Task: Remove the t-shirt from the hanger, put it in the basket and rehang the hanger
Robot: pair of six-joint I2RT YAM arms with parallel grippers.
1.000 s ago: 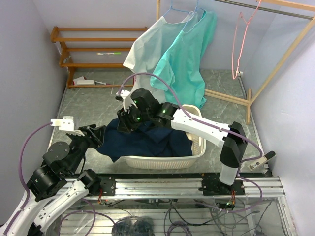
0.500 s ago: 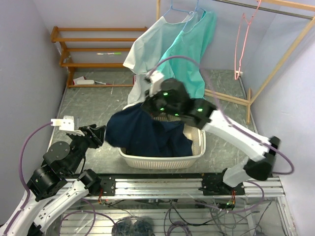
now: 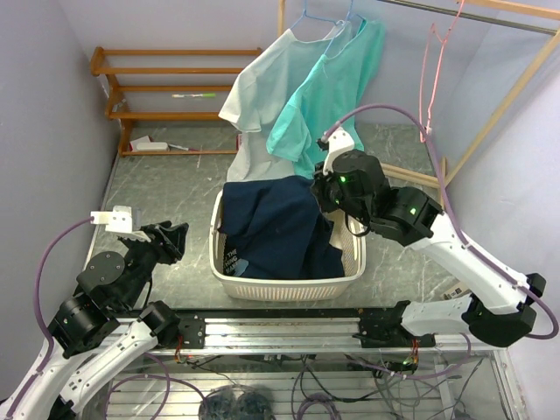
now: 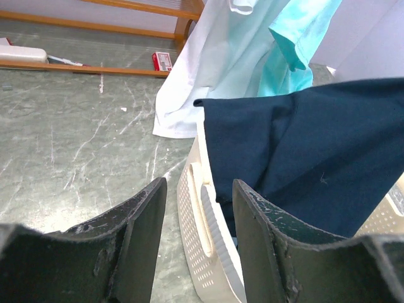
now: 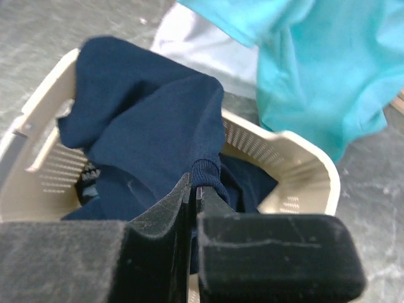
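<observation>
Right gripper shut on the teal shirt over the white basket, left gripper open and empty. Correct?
No: right wrist view shows the right gripper shut on the navy shirt, not the teal shirt. It is over the white basket; left gripper open and empty.

A white basket [image 3: 289, 287] sits under the right gripper [image 5: 193, 189]. A wooden shelf [image 3: 149, 87] stands well ahead of the left gripper [image 4: 197, 189], a red box [image 4: 162, 61] at its foot.

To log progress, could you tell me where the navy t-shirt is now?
Top view, centre: the navy t-shirt lies over the white laundry basket, one edge pinched by the right gripper.
</observation>
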